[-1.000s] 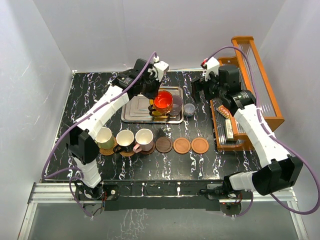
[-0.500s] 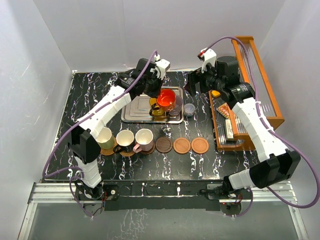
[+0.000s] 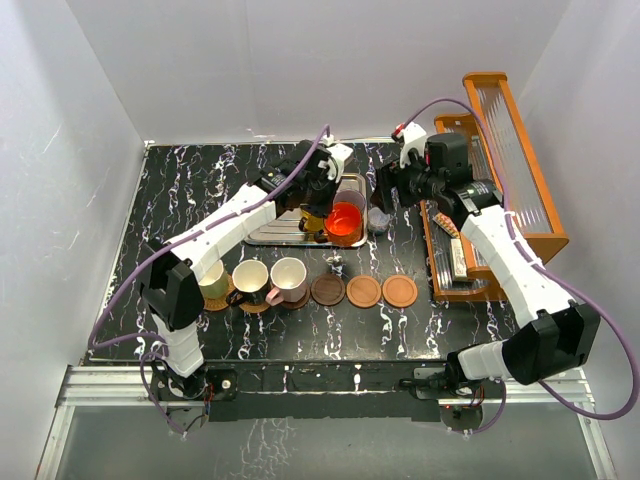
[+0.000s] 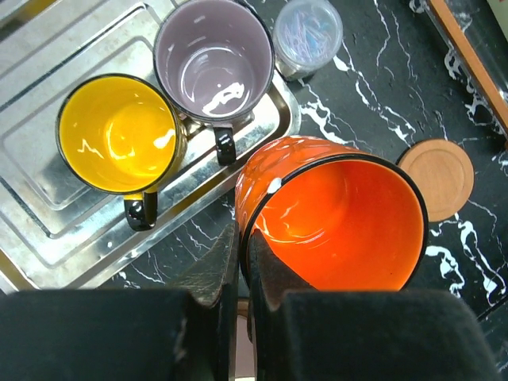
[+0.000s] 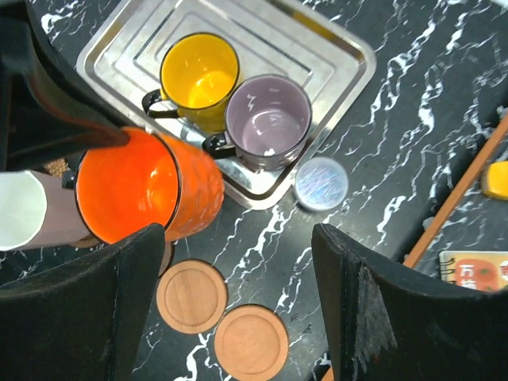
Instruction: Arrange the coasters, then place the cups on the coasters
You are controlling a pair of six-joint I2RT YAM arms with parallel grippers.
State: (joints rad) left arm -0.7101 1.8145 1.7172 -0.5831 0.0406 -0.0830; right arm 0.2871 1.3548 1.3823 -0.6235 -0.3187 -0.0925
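My left gripper (image 4: 242, 238) is shut on the rim of the red-orange cup (image 4: 333, 214), held above the tray's near right corner. A yellow cup (image 4: 119, 133) and a purple-grey cup (image 4: 213, 63) stand in the steel tray (image 4: 48, 206). Cream-yellow (image 3: 208, 280), black (image 3: 250, 277) and pink (image 3: 289, 275) cups sit on coasters in the front row. To their right lie three bare wooden coasters: a dark one (image 3: 327, 290) and two reddish ones (image 3: 364, 292) (image 3: 400, 292). My right gripper (image 5: 238, 254) hangs open above the table right of the tray, holding nothing.
A small clear lidded jar (image 5: 321, 182) stands just off the tray's right corner. An orange wooden rack (image 3: 500, 170) with packets fills the right side of the table. White walls close in the back and sides.
My left arm has carried the red-orange cup slightly to the right and nearer, still above the tray. The right gripper has moved left toward the tray, and its jaws have narrowed somewhat.
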